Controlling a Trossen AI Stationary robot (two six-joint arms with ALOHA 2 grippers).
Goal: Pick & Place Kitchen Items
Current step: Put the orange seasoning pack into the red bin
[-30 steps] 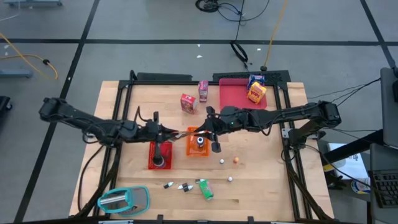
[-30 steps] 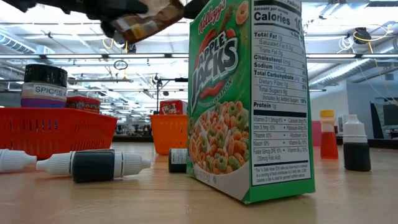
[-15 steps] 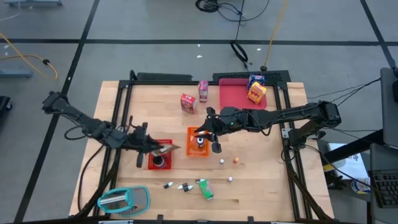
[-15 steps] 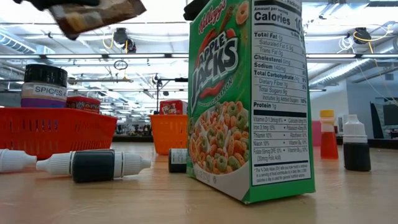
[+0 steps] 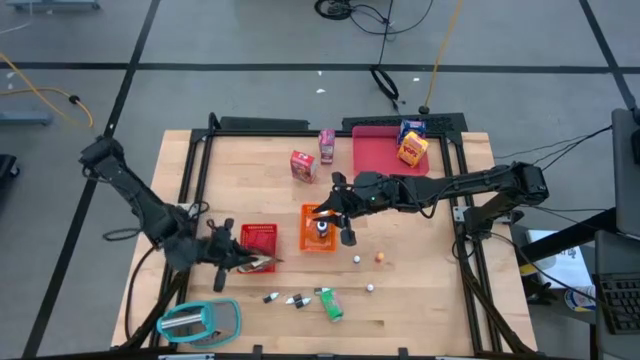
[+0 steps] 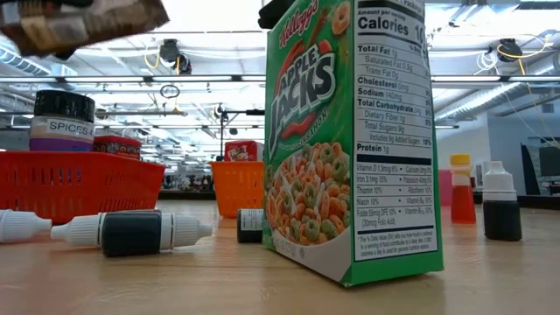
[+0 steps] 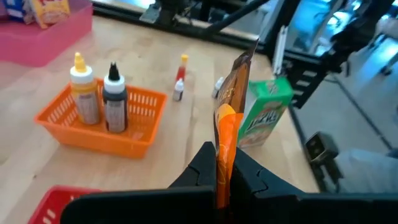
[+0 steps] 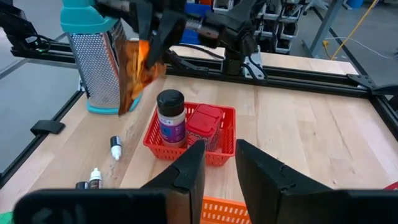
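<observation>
My left gripper (image 5: 243, 262) hangs over the near edge of the red bin (image 5: 258, 240), shut on a flat brown-and-orange packet (image 7: 231, 93). The packet also shows in the low view's top corner (image 6: 83, 22). The red bin holds a spice jar (image 8: 170, 115) and a red can (image 8: 203, 121). My right gripper (image 8: 219, 165) stands open and empty above the orange bin (image 5: 318, 228), which holds two small bottles (image 7: 99, 99). A green cereal box (image 7: 264, 118) stands on the table. My left gripper pinches the packet's near end (image 7: 222, 165) between its two fingers, the packet edge-on between them. The fingers come about level from the table's left, and the packet sticks out beyond them, lifted clear of bin and table.
A teal-rimmed grater (image 5: 200, 322) lies at the near left corner. Dropper bottles (image 5: 285, 298) lie and stand near the front. Two cartons (image 5: 312, 157) stand at the back, beside a pink tray (image 5: 375, 155) with more cartons.
My left gripper has swung with the packet from beside the orange bin, across the red bin, toward the table's near left, rolling as it went. The packet stays lifted clear. My right gripper has kept its place.
</observation>
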